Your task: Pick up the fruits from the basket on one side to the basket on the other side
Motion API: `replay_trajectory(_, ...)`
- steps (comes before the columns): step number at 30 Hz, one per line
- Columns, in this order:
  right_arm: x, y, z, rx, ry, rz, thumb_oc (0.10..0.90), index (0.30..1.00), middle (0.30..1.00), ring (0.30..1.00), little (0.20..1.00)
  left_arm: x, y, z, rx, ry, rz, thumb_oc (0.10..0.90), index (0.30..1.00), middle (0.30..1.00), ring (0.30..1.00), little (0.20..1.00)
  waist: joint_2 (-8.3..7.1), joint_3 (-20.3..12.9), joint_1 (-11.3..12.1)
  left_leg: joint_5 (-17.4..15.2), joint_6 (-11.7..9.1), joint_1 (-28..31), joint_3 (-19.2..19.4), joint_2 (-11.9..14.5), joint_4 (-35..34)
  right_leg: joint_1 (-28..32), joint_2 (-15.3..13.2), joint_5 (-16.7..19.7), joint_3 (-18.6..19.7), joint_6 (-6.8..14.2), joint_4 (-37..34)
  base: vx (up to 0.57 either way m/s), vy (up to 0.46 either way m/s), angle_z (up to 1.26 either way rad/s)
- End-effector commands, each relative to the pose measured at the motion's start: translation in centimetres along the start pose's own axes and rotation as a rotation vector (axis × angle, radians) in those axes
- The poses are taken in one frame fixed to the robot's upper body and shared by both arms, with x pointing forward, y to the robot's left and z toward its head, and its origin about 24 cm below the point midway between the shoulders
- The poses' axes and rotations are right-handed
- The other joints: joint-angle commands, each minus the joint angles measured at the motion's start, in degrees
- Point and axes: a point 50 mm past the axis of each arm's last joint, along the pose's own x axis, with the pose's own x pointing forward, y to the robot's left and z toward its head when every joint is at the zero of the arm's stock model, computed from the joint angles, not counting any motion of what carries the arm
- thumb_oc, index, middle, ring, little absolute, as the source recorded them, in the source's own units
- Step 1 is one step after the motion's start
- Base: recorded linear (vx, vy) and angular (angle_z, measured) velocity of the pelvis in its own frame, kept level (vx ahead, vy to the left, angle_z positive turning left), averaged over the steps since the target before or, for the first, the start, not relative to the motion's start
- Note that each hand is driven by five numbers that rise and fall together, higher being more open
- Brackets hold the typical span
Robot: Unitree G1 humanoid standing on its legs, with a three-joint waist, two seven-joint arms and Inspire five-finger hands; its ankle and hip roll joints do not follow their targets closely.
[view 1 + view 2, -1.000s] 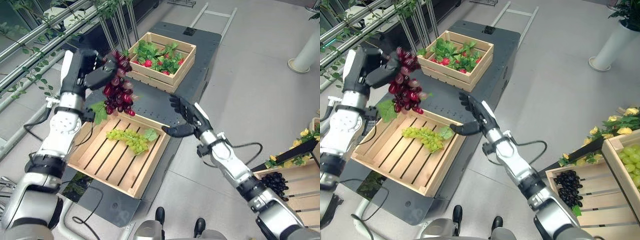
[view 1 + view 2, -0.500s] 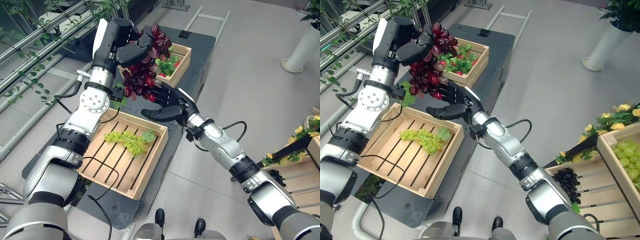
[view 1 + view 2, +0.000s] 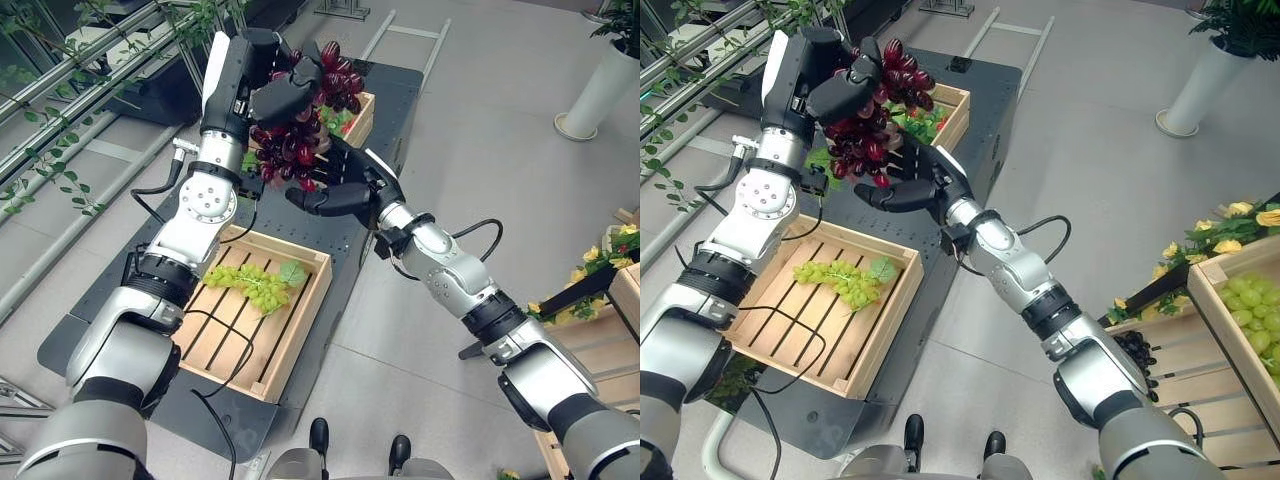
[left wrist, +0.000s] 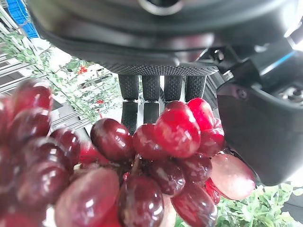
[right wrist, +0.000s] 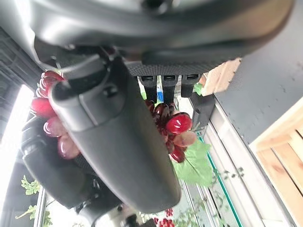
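Left hand (image 3: 268,82), fingers curled round the top of the red grapes (image 3: 300,130), holds the bunch in the air above the black platform (image 3: 400,110). Right hand (image 3: 345,190), fingers straight and spread, is cupped just under the bunch. Below lies the near crate (image 3: 300,320) with green grapes (image 3: 250,283); beyond, the far crate (image 3: 358,112). Judgement: support the bunch from beneath before the upper grip loosens.

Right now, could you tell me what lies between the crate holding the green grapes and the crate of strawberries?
In the left eye view, bare dark platform; above it the left hand holds red grapes over the open right hand.
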Motion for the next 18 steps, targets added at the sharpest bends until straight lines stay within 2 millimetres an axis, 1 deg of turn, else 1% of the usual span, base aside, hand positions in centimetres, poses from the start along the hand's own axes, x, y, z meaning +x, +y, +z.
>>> replay_trajectory(1,2.1,1.0,3.1,0.11,-0.168,-0.024,0.8,0.9,0.9,0.9,0.9,3.5,-0.5,3.6,-0.039,-0.142,0.028,0.4,0.3,0.3,0.3,0.3,0.93,-15.4,0.8,-4.7,-2.5,-0.4,-3.1,-1.3,-0.2,-0.9,0.6,-0.3,-0.8,-2.8,0.1,0.0,0.0,0.0)
replay_trajectory(6,2.2,0.4,3.2,0.107,-0.163,-0.046,0.8,0.9,0.9,0.9,0.9,3.3,-0.7,3.2,-0.077,-0.119,0.018,0.4,0.3,0.3,0.3,0.3,0.98,-15.5,0.9,-4.7,-2.5,-0.4,-3.2,-1.4,-0.2,-0.9,0.5,-0.4,-0.7,-2.8,0.1,0.0,0.0,0.0)
replay_trajectory(11,2.5,0.1,2.9,0.116,-0.15,-0.073,0.8,0.9,0.9,0.9,0.9,3.2,-1.6,3.1,-0.132,-0.113,-0.012,0.4,0.3,0.3,0.3,0.3,0.94,-15.6,1.3,-4.8,-2.4,-0.3,-3.7,-1.4,-0.2,-0.7,0.5,-0.5,-1.0,-2.9,0.1,0.0,0.0,0.0)
replay_trajectory(14,2.7,0.2,2.9,0.121,-0.151,-0.073,0.8,0.9,0.9,0.9,0.9,3.1,-1.9,3.0,-0.178,-0.104,-0.024,0.4,0.3,0.3,0.3,0.3,0.91,-15.5,1.4,-4.8,-2.4,-0.2,-3.9,-1.4,-0.2,-0.6,0.5,-0.5,-1.0,-3.0,0.1,0.0,0.0,0.0)
replay_trajectory(18,3.0,0.5,3.0,0.132,-0.156,-0.071,0.8,0.9,0.9,0.9,0.9,2.8,-3.0,2.7,-0.234,-0.083,-0.053,0.4,0.3,0.3,0.3,0.3,0.74,-15.6,1.6,-4.8,-2.4,-0.1,-4.4,-1.6,-0.2,-0.4,0.6,-0.6,-0.9,-3.1,0.1,0.02,0.001,0.01)
